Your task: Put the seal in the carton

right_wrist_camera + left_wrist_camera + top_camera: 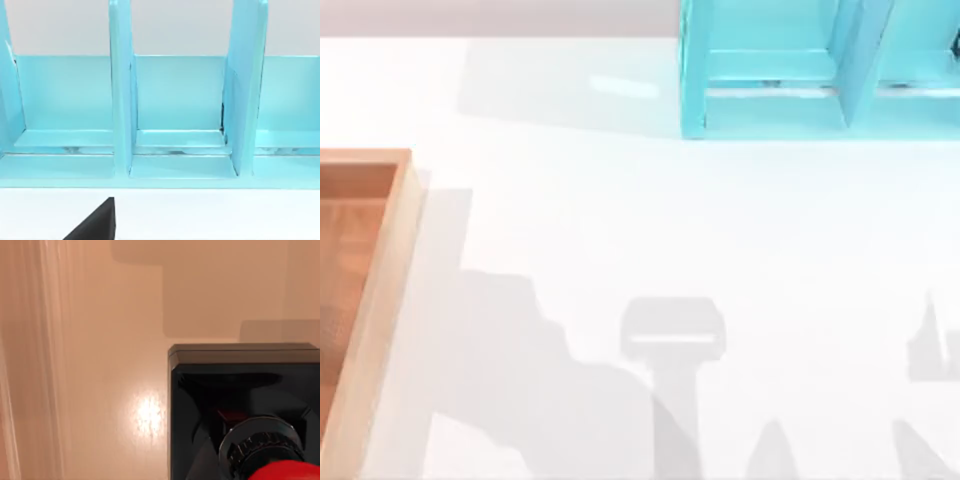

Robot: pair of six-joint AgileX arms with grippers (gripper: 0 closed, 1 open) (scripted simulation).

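The seal, one stamp with a glossy red knob on a black square block, is showing in the left wrist view against an orange-brown surface, seemingly the floor of the one shallow tan-walled carton lying at the white worktop's left edge. Placement is appearing nearly complete; release and withdrawal are remaining. Neither tool's finger state can be told. One turquoise divided rack is standing at the rear.

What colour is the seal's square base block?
Black, under a red knob; the seal shows best in the left wrist view, resting on the carton's orange-brown floor.
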